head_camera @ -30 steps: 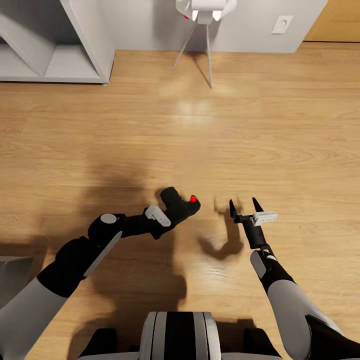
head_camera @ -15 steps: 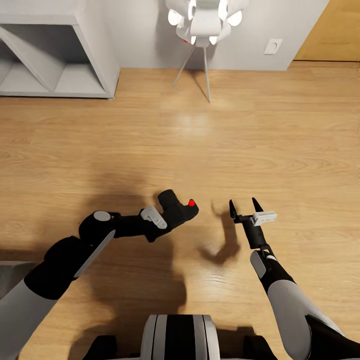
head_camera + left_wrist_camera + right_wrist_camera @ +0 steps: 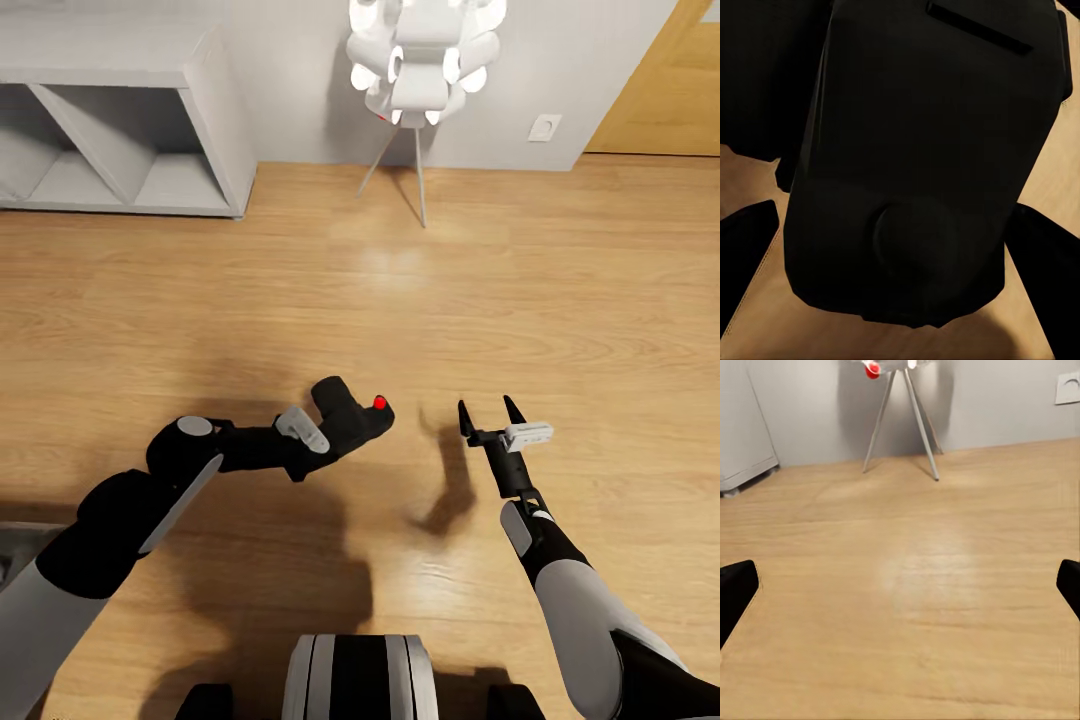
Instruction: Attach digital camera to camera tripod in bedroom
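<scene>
Left tool (image 3: 345, 425): clamped on digital camera (image 3: 352, 420), red button up
Right tool (image 3: 488, 412): fingers apart, nothing between
Floor (image 3: 300, 290): light wood
Lamp (image 3: 425, 55): white, thin legs, by wall
Shelf unit (image 3: 130, 150): grey, far left

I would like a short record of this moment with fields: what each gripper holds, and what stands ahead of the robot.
left gripper: shut on the digital camera, held above the wood floor
right gripper: open, holds nothing
ahead, by the wall: white ball-shaped lamp on thin legs
ahead, left: grey shelf unit
wall: socket
</scene>
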